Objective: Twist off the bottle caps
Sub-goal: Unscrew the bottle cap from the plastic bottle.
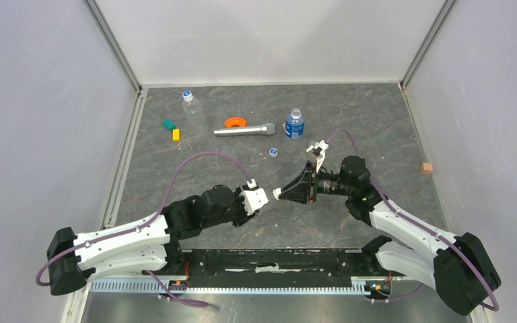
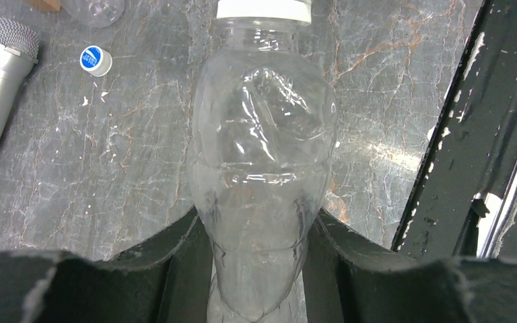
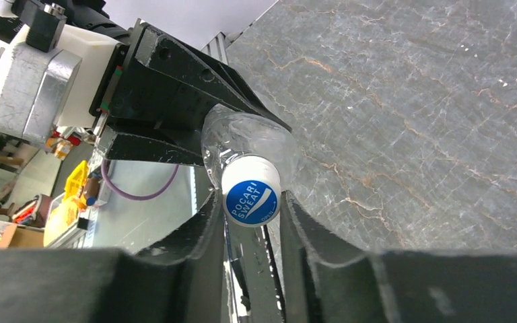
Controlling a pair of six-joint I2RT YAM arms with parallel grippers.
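My left gripper [image 2: 256, 215] is shut on the lower body of a clear unlabelled bottle [image 2: 262, 155], held above the table. On its neck sits a bottle cap [image 3: 251, 190], white-rimmed with a blue top, and my right gripper [image 3: 251, 202] is shut on it, one fingertip pressing on each side. From above, the two grippers meet at mid-table, left [image 1: 264, 199] and right [image 1: 281, 192]. A loose cap [image 1: 273, 151] lies on the table. At the back, a capped clear bottle [image 1: 192, 111] lies to the left and a blue-labelled bottle [image 1: 295, 124] stands upright.
A silver microphone-like cylinder [image 1: 244, 130] and an orange curved piece [image 1: 235, 122] lie at the back centre. Green [image 1: 169, 124] and yellow [image 1: 176, 134] blocks sit back left. A wooden cube [image 1: 427, 167] is at the right edge. White walls enclose the table.
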